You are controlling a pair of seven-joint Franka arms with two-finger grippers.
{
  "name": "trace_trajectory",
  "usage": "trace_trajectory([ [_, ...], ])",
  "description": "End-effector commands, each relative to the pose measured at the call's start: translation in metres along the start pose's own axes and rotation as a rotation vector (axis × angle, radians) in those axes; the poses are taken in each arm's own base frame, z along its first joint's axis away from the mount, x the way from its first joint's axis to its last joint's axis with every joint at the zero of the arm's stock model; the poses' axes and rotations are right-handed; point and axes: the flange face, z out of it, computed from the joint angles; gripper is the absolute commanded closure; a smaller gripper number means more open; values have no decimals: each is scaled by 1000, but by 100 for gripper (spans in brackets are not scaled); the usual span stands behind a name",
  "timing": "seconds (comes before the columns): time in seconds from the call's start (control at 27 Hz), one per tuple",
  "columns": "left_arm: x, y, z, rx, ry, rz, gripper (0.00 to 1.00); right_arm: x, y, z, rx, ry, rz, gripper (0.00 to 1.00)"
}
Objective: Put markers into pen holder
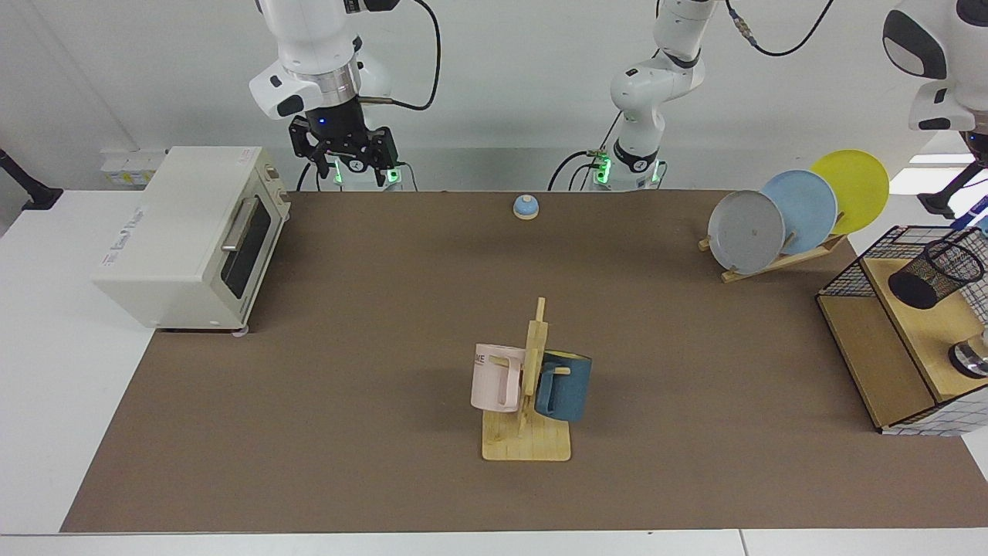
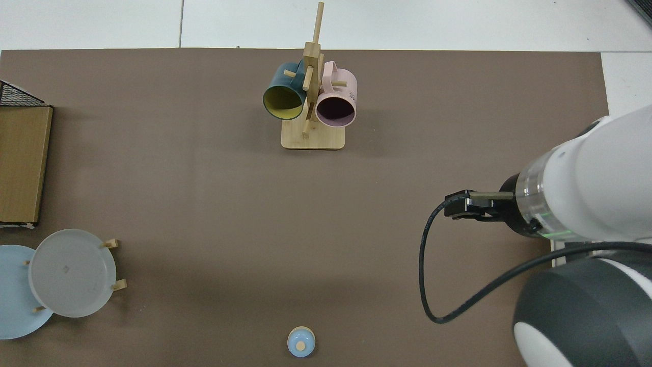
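Right gripper (image 1: 344,157): hanging above the table's far edge, fingers apart, nothing between them; judged waiting, well apart from the pen holder (image 1: 938,275). Pen holder: on the wooden shelf in the wire basket (image 1: 843,279), mouth tipped upward. Marker (image 1: 976,210): slanted, just above the holder's rim, held in the left gripper (image 1: 979,139). Left gripper cut by the frame edge; closed on the marker. Nearer arm: left. Judged next: lowering along the marker's long axis.

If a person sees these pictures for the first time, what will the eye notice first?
Probably the wooden mug stand mid-table, holding a pink mug and a dark blue mug. Next, the grey, light blue and yellow plates in a wooden rack on the facing view's right, and the cream toaster oven opposite.
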Motion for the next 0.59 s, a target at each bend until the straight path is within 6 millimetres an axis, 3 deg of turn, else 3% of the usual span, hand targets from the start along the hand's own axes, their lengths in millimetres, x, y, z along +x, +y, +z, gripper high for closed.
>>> trace_trajectory([
  [0.0,-9,-14,23,21,-19,22,100,4,14,2,9,-11,11,0],
  [0.07,-15,-15,28,39,-24,15,100,7,21,2,10,-11,26,0],
  [0.56,1,-22,68,1,-20,47,100,10,27,3,11,-13,38,0],
])
